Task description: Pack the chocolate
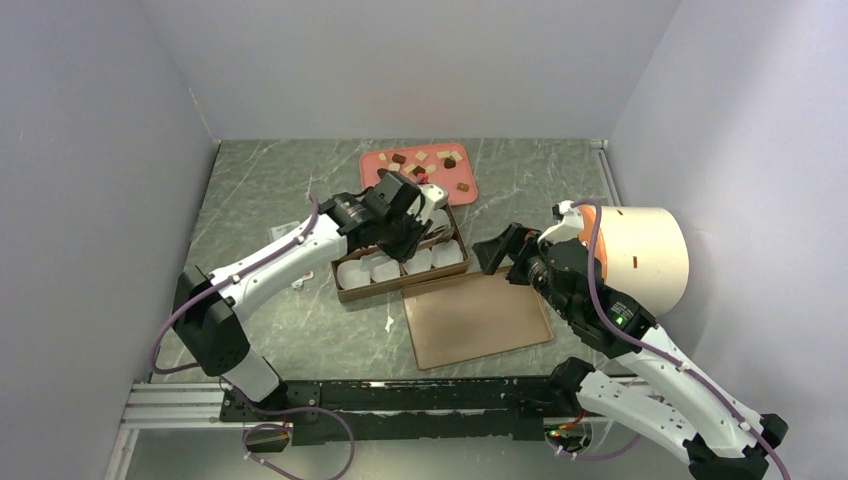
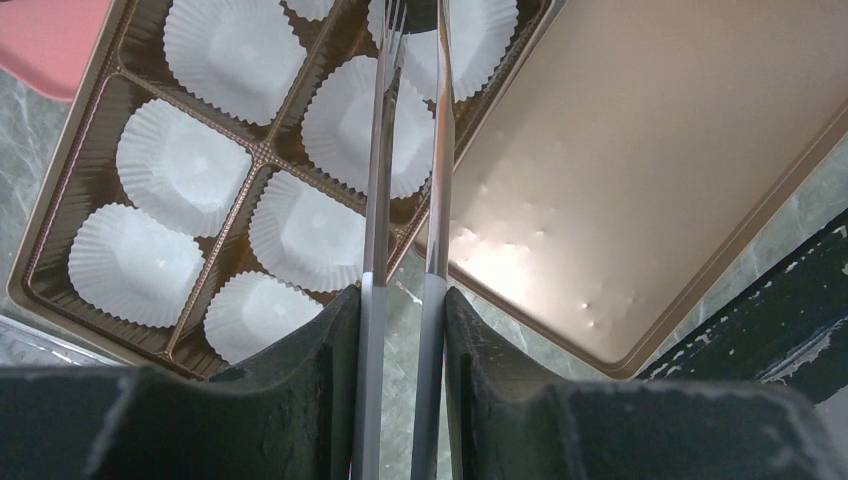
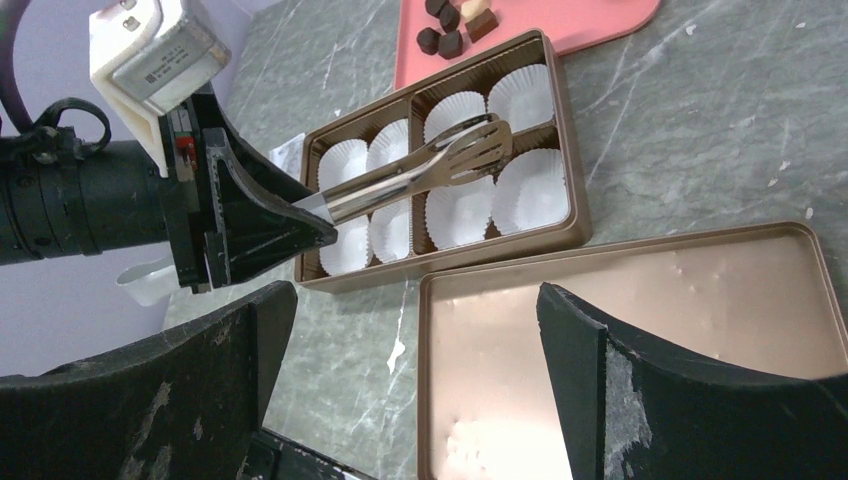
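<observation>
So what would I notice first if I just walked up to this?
Probably the left gripper holding metal tongs out over a brown box of white paper cups at mid-table; the cups that show are empty. Next, the pink tray at the far edge, with small chocolate pieces scattered on it. The right gripper hangs open above the box's flat lid, nearer the arms.

Dark-brown chocolate (image 3: pixel 450 43), white cups (image 2: pixel 178 165), pink tray (image 2: pixel 42 38)

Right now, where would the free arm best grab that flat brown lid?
Probably the upturned rim along its right edge, from above: the lid lies flat, hollow side up, so only that thin wall fits between jaws; its far edge crowds the box.
</observation>
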